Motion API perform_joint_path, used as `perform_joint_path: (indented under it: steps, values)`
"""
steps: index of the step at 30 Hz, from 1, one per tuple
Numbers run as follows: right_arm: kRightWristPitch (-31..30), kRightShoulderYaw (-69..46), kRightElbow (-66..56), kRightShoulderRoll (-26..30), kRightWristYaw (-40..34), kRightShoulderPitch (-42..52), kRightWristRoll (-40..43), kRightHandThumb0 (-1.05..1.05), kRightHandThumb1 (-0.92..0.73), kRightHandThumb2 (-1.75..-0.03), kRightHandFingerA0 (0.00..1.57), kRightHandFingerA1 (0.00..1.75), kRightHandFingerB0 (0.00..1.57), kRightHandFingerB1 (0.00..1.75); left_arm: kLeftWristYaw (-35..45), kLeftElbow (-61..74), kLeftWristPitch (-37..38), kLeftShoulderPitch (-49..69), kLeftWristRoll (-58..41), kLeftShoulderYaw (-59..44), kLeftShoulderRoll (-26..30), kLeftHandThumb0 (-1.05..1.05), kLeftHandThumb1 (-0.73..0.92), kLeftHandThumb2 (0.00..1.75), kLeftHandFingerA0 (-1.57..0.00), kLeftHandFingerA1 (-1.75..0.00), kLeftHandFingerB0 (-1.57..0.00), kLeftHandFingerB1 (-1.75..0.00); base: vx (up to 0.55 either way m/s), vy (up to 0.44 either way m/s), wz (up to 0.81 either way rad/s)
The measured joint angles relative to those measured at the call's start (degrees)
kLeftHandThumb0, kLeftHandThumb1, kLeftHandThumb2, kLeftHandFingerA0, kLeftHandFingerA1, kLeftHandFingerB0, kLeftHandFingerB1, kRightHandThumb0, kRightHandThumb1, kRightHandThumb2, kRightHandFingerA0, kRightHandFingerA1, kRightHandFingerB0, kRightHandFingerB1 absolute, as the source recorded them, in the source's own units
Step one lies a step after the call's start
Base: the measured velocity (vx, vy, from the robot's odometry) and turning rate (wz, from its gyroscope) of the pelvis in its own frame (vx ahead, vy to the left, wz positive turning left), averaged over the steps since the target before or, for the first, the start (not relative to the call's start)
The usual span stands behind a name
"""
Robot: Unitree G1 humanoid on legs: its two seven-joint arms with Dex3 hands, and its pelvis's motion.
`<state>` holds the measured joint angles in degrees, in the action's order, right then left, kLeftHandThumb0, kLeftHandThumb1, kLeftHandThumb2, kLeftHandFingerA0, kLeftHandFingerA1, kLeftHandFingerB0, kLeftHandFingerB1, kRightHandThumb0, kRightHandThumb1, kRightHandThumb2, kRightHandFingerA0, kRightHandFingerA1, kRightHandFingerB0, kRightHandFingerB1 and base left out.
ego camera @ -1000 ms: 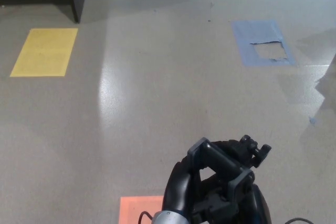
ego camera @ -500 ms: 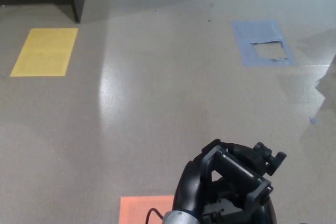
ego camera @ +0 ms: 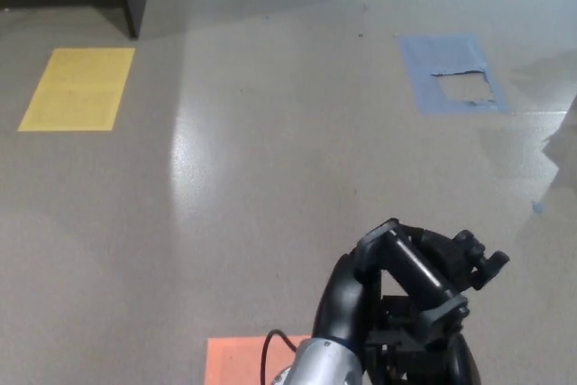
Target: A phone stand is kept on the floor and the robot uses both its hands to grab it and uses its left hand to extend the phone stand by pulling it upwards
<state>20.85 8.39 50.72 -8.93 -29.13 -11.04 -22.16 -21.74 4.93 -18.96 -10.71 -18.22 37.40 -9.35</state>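
Gripping the black phone stand, the left hand has fingers closed around it; no writing is legible.

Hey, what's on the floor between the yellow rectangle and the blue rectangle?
Nothing: in the head view, the stretch between the yellow rectangle and the torn blue rectangle is bare grey floor, with only a pale glare streak.
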Motion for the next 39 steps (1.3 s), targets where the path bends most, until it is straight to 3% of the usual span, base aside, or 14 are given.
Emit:
perform_joint_path:
  steps: [3, 13, 14, 16, 17, 20, 21, 23, 26, 27, 28, 29, 30, 39]
  values:
    - [-0.23, -0.05, -0.03, 0.24, -0.46, 0.01, -0.01, -0.98, -0.47, -1.15, 1.57, 1.73, 1.57, 1.75, -0.3, -0.75, -0.55, -1.25, 0.12, 0.13, -0.34, 0.81, 0.92, 1.58, -1.57, -1.75, -1.02, -1.75, 0.0, 0.0, 0.0]
    - [-0.82, -0.19, -0.4, 0.33, -2.19, -0.31, 0.06, -0.98, -0.47, -1.15, 1.57, 1.73, 1.57, 1.75, -0.6, -3.82, -3.27, -6.99, 0.0, -0.02, -2.88, 0.88, 0.92, 1.57, -1.57, -1.75, -1.1, -1.75, 0.0, 0.0, 0.0]
    - [-0.85, -0.2, -0.4, 0.33, -2.35, -0.33, 0.07, -0.98, -0.47, -1.15, 1.57, 1.73, 1.57, 1.75, -0.64, -3.98, -3.53, -7.31, -0.01, -0.09, -3.02, 0.8, 0.92, 1.63, -1.57, -1.75, -1.57, -1.75, 0.0, 0.0, 0.0]
    - [-0.92, -0.23, -0.41, 0.35, -2.68, -0.37, 0.09, -0.98, -0.47, -1.15, 1.57, 1.73, 1.57, 1.75, -0.7, -4.31, -4.19, -8.04, -0.01, -0.31, -3.35, 0.88, 0.92, 1.49, -1.57, -1.75, -1.57, -1.75, 0.0, 0.0, 0.0]
    - [-0.95, -0.25, -0.42, 0.38, -2.88, -0.41, 0.11, -0.98, -0.47, -1.15, 1.57, 1.73, 1.57, 1.75, -0.75, -4.53, -4.66, -8.56, 0.0, -0.45, -3.6, 1.03, 0.92, 1.41, -1.49, -1.75, -1.07, -1.75, 0.0, 0.0, 0.0]
    - [-1.0, -0.25, -0.55, 0.41, -3.41, -0.61, 0.12, -0.98, -0.47, -1.15, 1.57, 1.73, 1.57, 1.75, -0.93, -5.05, -5.98, -10.06, 0.01, -0.82, -4.34, 1.05, 0.92, 1.29, -1.57, -1.75, -1.57, -1.75, 0.0, 0.0, 0.0]
    - [-1.02, -0.24, -0.59, 0.41, -3.55, -0.67, 0.12, -0.98, -0.47, -1.15, 1.57, 1.73, 1.57, 1.75, -1.01, -5.18, -6.5, -10.64, 0.01, -0.9, -4.53, 1.05, 0.92, 1.71, -1.29, -1.64, -0.99, -1.46, 0.0, 0.0, 0.0]
    - [-1.04, -0.23, -0.63, 0.41, -3.77, -0.75, 0.12, -0.98, -0.47, -1.15, 1.57, 1.73, 1.57, 1.75, -1.24, -5.34, -7.41, -11.81, 0.02, -1.21, -4.97, 1.05, 0.92, 1.19, -1.57, -1.75, -1.57, -1.75, 0.0, 0.0, 0.0]
    - [-1.04, -0.22, -0.84, 0.41, -4.21, -1.01, 0.12, -0.98, -0.47, -1.15, 1.57, 1.73, 1.57, 1.75, -1.73, -5.61, -8.75, -13.99, 0.06, -2.4, -6.28, 1.05, 0.92, 1.18, -1.57, -1.75, -1.57, -1.75, 0.0, 0.0, 0.0]
    - [-1.05, -0.22, -0.96, 0.41, -4.37, -1.18, 0.12, -0.98, -0.78, -0.69, 1.23, 1.24, 1.02, 1.35, -1.9, -5.74, -9.21, -14.77, 0.04, -2.9, -6.86, -0.43, 0.62, 0.59, -0.74, -1.57, -0.67, -1.62, 0.0, 0.0, 0.0]
    - [-1.05, -0.22, -1.06, 0.41, -4.5, -1.27, 0.12, -0.98, -0.78, -0.69, 1.23, 1.24, 1.02, 1.35, -2.03, -5.84, -9.56, -15.36, 0.03, -3.28, -7.34, -0.43, 0.62, 0.59, -0.74, -1.57, -0.67, -1.62, 0.0, 0.0, 0.0]
    - [-0.93, -0.26, -0.93, 0.44, -4.6, -1.42, 0.15, -0.42, -0.15, -0.9, 1.44, 1.3, 1.48, 1.31, -2.17, -6.0, -9.86, -16.02, 0.08, -3.75, -7.93, -0.42, 0.63, 0.59, -0.73, -1.66, -0.67, -1.68, 0.0, 0.0, 0.0]
    - [-0.74, -0.4, -0.69, 0.48, -4.6, -1.52, 0.24, -0.88, -0.39, -1.01, 1.57, 1.54, 1.57, 1.55, -2.34, -6.06, -10.12, -16.72, 0.12, -4.3, -8.49, -0.44, 0.69, 0.56, -0.65, -1.71, -0.64, -1.75, 0.0, 0.0, 0.0]
    - [0.4, -2.32, 1.79, 0.15, -3.29, -1.3, 1.52, -0.81, -0.32, -1.01, 1.57, 1.55, 1.57, 1.56, -3.38, -6.14, -10.41, -17.63, 0.01, -9.05, -8.36, -0.39, 0.58, 0.56, -0.79, -1.75, -0.75, -1.75, 0.0, 0.0, 0.0]
